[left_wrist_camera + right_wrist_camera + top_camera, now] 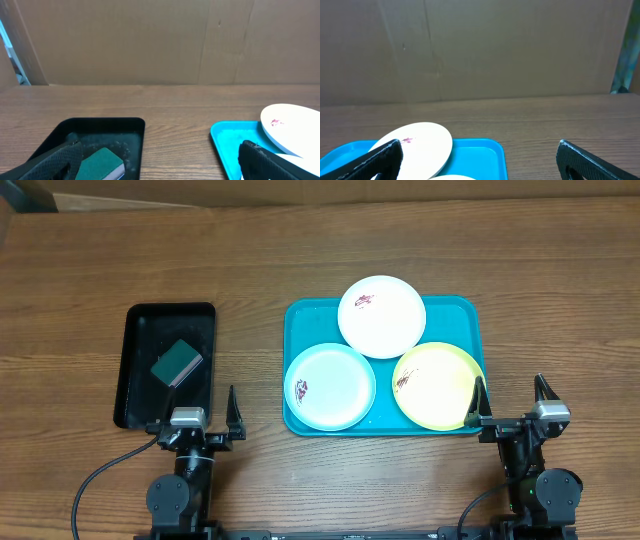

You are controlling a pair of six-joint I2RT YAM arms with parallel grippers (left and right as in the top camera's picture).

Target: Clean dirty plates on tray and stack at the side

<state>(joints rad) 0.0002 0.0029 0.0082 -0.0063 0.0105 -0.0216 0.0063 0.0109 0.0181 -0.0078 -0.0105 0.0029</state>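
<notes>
Turquoise tray (305,320) held 3: white plate (381,316) at far edge, pale blue plate (330,385) at near-left corner, yellow-green plate (437,385) at near-right corner. Left end effector (198,412) and right end effector (509,395) stood spread wide, gripping nothing.

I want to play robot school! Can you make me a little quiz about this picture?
1. True or false: the sponge lies in the black tray.
2. How many of the white plate, blue plate and yellow plate on the turquoise tray show red smears?
3. Pick one: the right gripper is A open, B shut on a plate, C holding the sponge.
Key: 1 true; 2 three; 3 A.
</notes>
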